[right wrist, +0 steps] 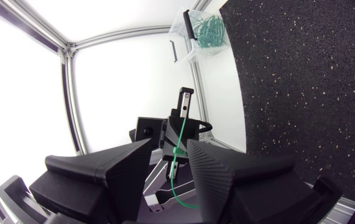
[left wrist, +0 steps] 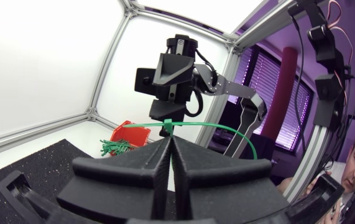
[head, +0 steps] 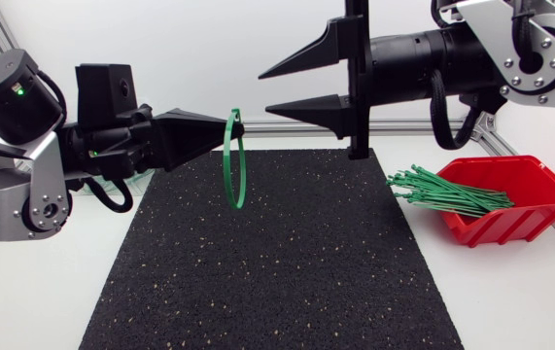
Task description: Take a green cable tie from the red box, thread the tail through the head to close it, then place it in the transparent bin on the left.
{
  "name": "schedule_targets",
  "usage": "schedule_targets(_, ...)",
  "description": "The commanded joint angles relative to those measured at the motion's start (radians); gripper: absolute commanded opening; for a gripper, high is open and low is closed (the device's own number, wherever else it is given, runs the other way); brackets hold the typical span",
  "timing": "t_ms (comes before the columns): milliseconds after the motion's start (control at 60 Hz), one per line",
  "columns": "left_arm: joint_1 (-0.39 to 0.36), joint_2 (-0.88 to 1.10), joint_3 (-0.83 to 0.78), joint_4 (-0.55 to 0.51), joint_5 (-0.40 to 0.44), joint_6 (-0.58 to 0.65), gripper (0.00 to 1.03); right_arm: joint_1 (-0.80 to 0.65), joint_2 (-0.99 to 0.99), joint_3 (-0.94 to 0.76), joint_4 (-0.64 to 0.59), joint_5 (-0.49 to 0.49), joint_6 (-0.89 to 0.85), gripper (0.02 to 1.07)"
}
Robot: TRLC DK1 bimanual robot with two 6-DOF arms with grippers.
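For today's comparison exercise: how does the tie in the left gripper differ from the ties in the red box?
The held tie is curled into a ring; the boxed ties lie straight. The held tie is single and pinched above the mat by the left gripper; the boxed ties are bunched, spilling over the red box rim. Both are green.

White surface (head: 510, 301), black speckled mat (head: 277, 262) lying mid. On my right red box (head: 525, 222) just beside mat, green cable ties (head: 447, 194) sticking out. On my left transparent bin (right wrist: 183, 25) off the mat, green ties (right wrist: 209, 30) inside.
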Motion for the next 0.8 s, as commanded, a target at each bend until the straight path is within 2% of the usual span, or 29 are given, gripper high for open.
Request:
schedule_targets(0, 0.006, 0.017, -0.015, 0.017, 0.033, 0.084, 0.03, 0.007, 0.039, 0.011, -0.027, -0.012, -0.076, 0.44)
schedule_targets(200, 0.017, 0.05, -0.023, 0.015, 0.071, 0.207, 0.03, 0.032, 0.078, 0.031, -0.087, -0.018, -0.188, 0.44)
schedule_targets(417, 0.022, 0.059, -0.037, 0.012, 0.094, 0.352, 0.03, 0.027, 0.095, 0.04, -0.088, -0.05, -0.286, 0.44)
schedule_targets(600, 0.005, 0.085, -0.035, 0.005, 0.093, 0.431, 0.03, 0.012, 0.119, 0.042, -0.09, -0.096, -0.355, 0.44)
schedule_targets(783, -0.001, 0.102, -0.028, 0.003, 0.091, 0.452, 0.03, 0.009, 0.141, 0.04, -0.11, -0.107, -0.408, 0.43)
